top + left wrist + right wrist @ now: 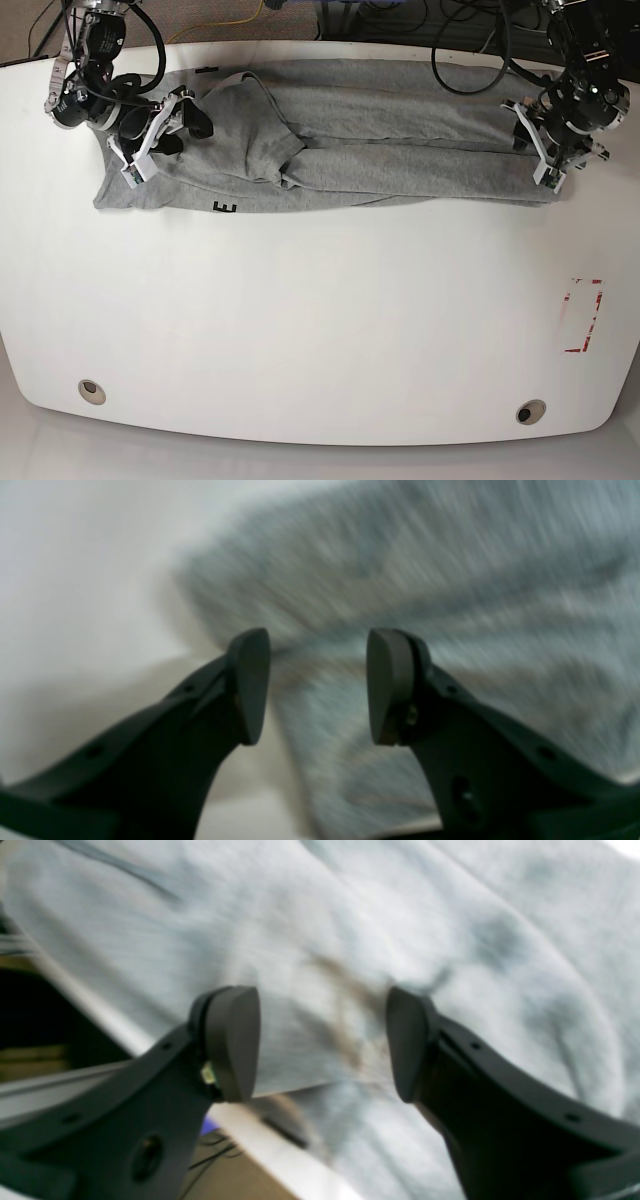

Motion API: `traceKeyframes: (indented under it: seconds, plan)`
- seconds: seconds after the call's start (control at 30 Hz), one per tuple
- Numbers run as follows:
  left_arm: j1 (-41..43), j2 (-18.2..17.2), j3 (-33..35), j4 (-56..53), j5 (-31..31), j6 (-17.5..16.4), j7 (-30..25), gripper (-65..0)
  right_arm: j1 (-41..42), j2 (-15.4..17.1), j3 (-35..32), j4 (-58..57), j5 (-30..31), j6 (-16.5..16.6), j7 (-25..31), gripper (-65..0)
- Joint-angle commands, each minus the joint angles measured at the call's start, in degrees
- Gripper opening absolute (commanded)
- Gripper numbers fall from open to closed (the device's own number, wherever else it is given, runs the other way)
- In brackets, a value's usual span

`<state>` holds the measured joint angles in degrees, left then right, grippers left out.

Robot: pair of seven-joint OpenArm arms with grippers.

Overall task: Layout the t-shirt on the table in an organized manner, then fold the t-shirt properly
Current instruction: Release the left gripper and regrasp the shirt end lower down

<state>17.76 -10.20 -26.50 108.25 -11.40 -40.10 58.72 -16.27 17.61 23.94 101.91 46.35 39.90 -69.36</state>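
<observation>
From the left wrist view, your left gripper has its fingers apart with nothing between them. Below them lies the t-shirt, blurred grey cloth filling the right and upper part of the picture, with the bare white table to the left. Whether the tips touch the cloth you cannot tell.

From the right wrist view, your right gripper also has its fingers spread, a clear gap between them and no cloth pinched. The t-shirt fills most of the picture, wrinkled and blurred, and the table edge runs across the lower left.

From the base view, the t-shirt lies along the far side of the table as a long folded band, with a black letter showing at its near edge. Your right gripper sits over the band's left end, your left gripper at its right end. Near the table's front edge are two grommet holes, and a red-lined mark sits at the right.
</observation>
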Motion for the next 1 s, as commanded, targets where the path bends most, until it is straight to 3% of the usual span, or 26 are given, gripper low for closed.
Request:
traceKeyframes:
  seconds: [0.0,0.33,0.8,0.97]
  plan:
    - [1.19,-0.13,-0.27,0.9,-0.16,0.1,-2.15,-35.7,0.4,0.02,0.36,0.99,-2.79,0.1,3.21,-27.9]
    - [1.1,0.04,0.08,-8.86,-0.16,0.1,-5.84,-35.7,2.07,-3.32,0.19,-3.58,-22.39,0.1,14.64,-27.9]
    - [-9.8,-2.51,3.51,-18.71,-0.16,0.1,-5.84,-35.7,10.25,-3.14,0.54,-20.55,-32.68,0.1,25.54,-27.9]
    - [-11.91,-3.21,5.8,-19.32,-0.16,0.1,-5.84,-35.7,13.33,-1.74,0.28,-24.15,-33.47,0.1,26.24,-27.9]
